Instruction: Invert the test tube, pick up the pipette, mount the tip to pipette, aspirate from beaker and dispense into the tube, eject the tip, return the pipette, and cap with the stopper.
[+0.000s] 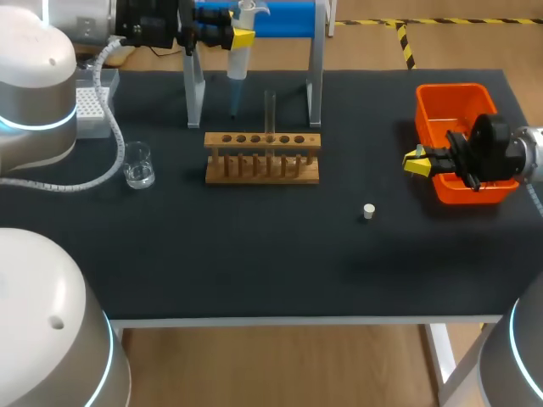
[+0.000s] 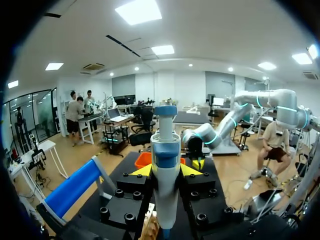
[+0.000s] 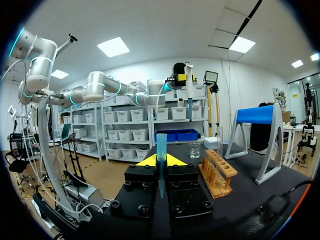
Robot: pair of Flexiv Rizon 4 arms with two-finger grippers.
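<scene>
Visibly, one pipette (image 1: 238,59), one gripped tip (image 3: 161,152), one beaker (image 1: 138,165) and one stopper (image 1: 368,211) show.

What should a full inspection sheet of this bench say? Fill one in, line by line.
surface: black table, no spill seen.
job's things: tube upright in rack; beaker, stopper, tip box, bin and stand on the table.
clutter: nothing seen.
grippers: left gripper shut on pipette; right gripper shut on tip.
cables: white hose loops beside the beaker.
surroundings: nothing seen reaching over the table.
</scene>
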